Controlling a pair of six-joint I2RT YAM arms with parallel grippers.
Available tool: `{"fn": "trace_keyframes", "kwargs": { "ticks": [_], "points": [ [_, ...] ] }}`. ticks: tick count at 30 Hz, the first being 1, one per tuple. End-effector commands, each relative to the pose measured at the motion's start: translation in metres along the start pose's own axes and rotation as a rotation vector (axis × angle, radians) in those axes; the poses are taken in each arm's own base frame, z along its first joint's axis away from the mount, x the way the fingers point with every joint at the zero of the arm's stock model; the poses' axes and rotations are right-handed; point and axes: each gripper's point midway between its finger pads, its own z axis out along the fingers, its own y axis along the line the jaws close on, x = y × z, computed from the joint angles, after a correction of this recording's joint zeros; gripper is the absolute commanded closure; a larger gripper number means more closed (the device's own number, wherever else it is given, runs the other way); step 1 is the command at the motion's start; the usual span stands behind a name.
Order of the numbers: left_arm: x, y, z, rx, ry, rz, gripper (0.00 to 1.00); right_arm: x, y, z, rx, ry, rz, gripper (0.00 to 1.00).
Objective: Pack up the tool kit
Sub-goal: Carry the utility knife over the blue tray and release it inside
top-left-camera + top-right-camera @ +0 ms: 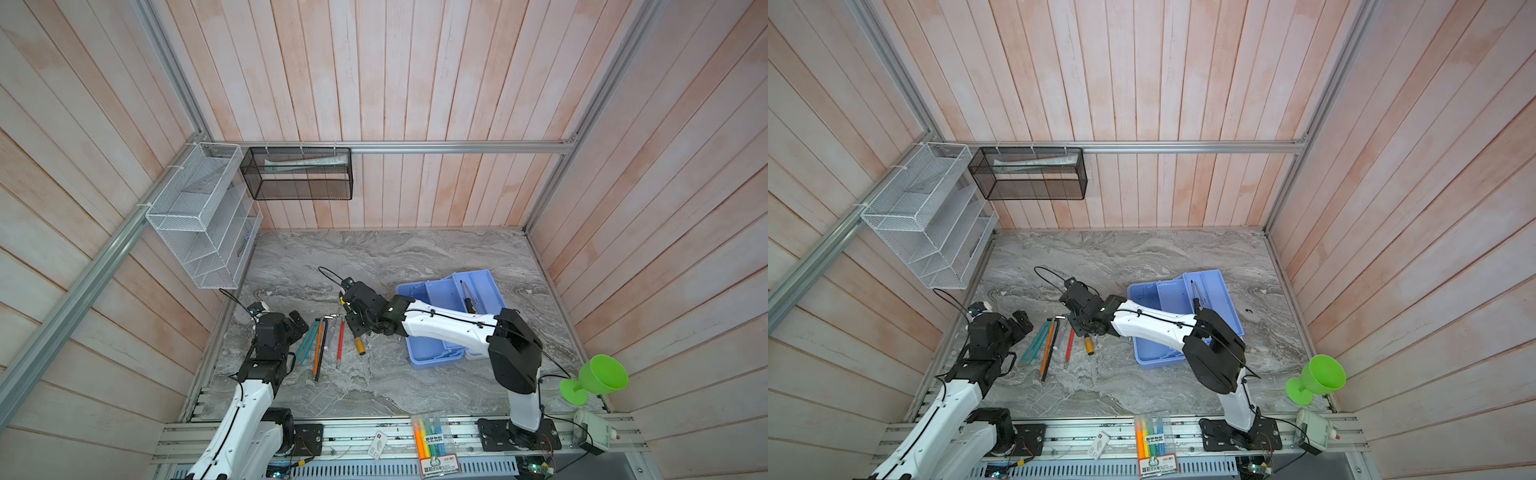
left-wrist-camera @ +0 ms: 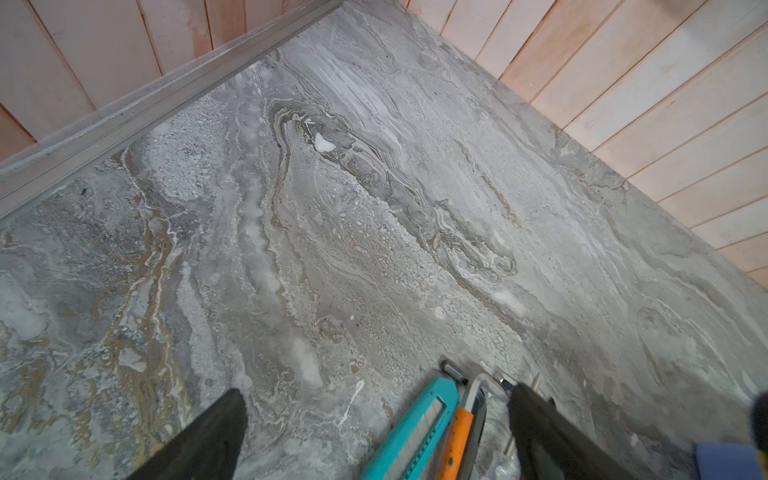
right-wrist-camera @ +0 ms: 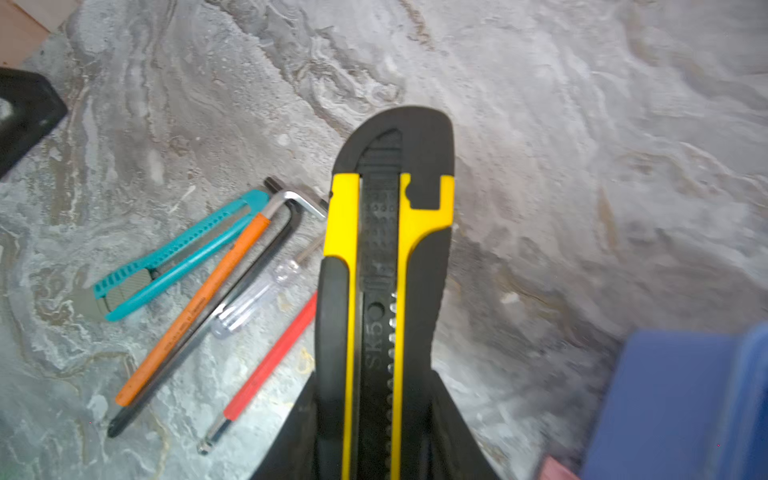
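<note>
Right gripper (image 3: 374,399), clamped on the yellow-black knife (image 3: 382,232), should carry it level into the blue tray (image 1: 432,359) at right; left gripper (image 2: 376,395) stands wide.

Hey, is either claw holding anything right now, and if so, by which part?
Right claw grips the yellow-black utility knife by its sides at one end; its black-capped end juts free. Left claw open, empty.

Tabletop (image 2: 374,208): grey veined stone look, matt. Yellow-black knife (image 3: 382,249): glossy yellow plastic, ribbed black rubbery grip. Bent hex key (image 3: 299,201): bright smooth metal.
</note>
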Motion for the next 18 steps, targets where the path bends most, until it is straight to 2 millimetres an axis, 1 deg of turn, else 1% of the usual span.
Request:
{"fn": "trace_keyframes", "kwargs": {
  "ticks": [1, 3, 7, 10, 12, 14, 18],
  "points": [
    [-0.003, 0.002, -0.001, -0.008, -0.012, -0.004, 0.0, -0.017, -0.039, -0.044, 0.087, -0.098, 0.083, 0.93],
    [-0.002, 0.002, -0.001, -0.008, -0.011, -0.003, 0.0, -0.005, -0.064, -0.06, 0.127, -0.097, 0.123, 0.93],
    [-0.003, 0.003, -0.001, -0.008, -0.016, -0.005, 0.0, 0.027, -0.117, -0.087, 0.245, -0.105, 0.187, 0.94],
    [-0.003, 0.002, -0.002, -0.006, -0.018, -0.006, 0.0, 0.05, -0.152, -0.1, 0.301, -0.092, 0.249, 0.94],
    [-0.003, 0.002, -0.001, -0.005, -0.016, -0.006, 0.0, 0.064, -0.171, -0.105, 0.336, -0.077, 0.279, 0.94],
    [-0.003, 0.002, -0.001, -0.005, -0.015, -0.004, 0.0, 0.075, -0.184, -0.107, 0.363, -0.06, 0.299, 0.95],
    [-0.002, 0.002, 0.0, -0.004, -0.01, -0.002, 0.0, 0.092, -0.2, -0.103, 0.395, -0.028, 0.323, 0.95]
  ]
}}
